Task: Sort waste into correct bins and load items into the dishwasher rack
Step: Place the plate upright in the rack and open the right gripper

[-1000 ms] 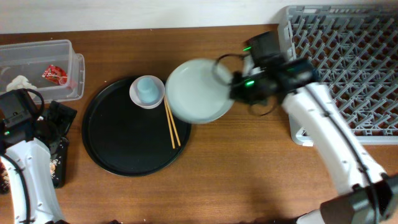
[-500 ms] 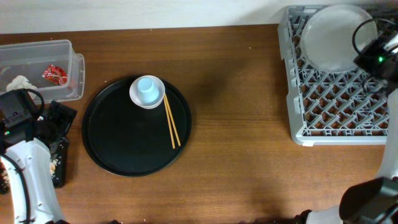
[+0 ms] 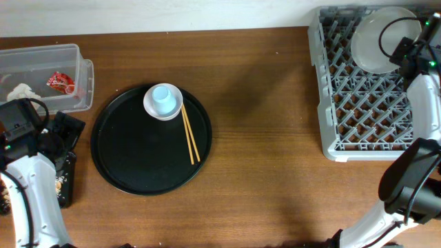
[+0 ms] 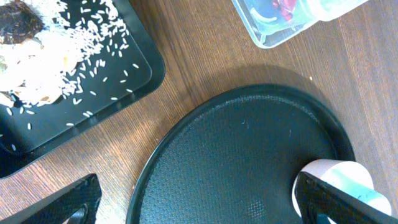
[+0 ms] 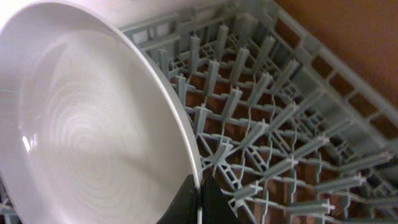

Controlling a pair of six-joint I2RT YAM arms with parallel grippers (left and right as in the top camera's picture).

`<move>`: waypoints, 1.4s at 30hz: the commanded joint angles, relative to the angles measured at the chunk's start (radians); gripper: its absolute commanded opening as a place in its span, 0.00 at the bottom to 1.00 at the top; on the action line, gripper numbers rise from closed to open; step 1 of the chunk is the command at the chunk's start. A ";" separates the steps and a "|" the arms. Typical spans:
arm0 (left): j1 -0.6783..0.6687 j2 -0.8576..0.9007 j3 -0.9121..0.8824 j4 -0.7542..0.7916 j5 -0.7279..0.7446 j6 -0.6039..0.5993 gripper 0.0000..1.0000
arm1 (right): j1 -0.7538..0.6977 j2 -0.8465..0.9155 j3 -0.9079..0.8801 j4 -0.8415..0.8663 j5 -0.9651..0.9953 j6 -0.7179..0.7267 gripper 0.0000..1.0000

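My right gripper [image 3: 405, 55] is shut on the rim of the round white plate [image 3: 377, 38] and holds it tilted over the far right of the grey dishwasher rack [image 3: 365, 103]. In the right wrist view the plate [image 5: 87, 124] fills the left and my fingers [image 5: 214, 202] pinch its edge above the rack's pegs [image 5: 273, 124]. The white cup with pale blue inside [image 3: 163, 101] and two wooden chopsticks [image 3: 189, 134] lie on the round black tray [image 3: 138, 158]. My left gripper [image 4: 199, 202] is open near the tray's left edge [image 4: 249, 155].
The clear tub [image 3: 41, 69] at far left holds a red-and-white wrapper [image 3: 60, 83] and a white tissue [image 3: 21, 91]. The black shallow container [image 4: 74, 81] holds rice-like flakes [image 4: 56, 56] and a brown lump [image 4: 18, 25]. Bare wooden table lies between tray and rack.
My right gripper carried the plate from beside the tray to the right, over the rack, then further to its far right corner. The left arm has not moved.
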 commanded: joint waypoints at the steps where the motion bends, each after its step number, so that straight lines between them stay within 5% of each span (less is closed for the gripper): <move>1: 0.003 -0.017 0.003 0.002 0.000 -0.010 0.99 | 0.076 -0.002 0.010 0.007 0.151 -0.138 0.04; 14: 0.003 -0.017 0.003 0.002 0.000 -0.010 0.99 | 0.204 0.022 0.010 0.014 0.556 -0.212 0.04; 29: 0.003 -0.017 0.003 0.002 0.000 -0.010 0.99 | 0.301 0.022 0.010 -0.033 0.467 -0.154 0.08; 35: 0.003 -0.017 0.003 0.002 0.000 -0.010 0.99 | 0.296 0.021 0.010 -0.101 0.476 0.000 0.26; 37: 0.003 -0.017 0.003 0.002 0.000 -0.010 0.99 | 0.263 0.022 0.010 -0.130 0.389 0.066 0.26; 42: 0.003 -0.017 0.003 0.002 0.000 -0.010 0.99 | 0.090 0.025 0.010 -0.137 -0.218 0.193 0.26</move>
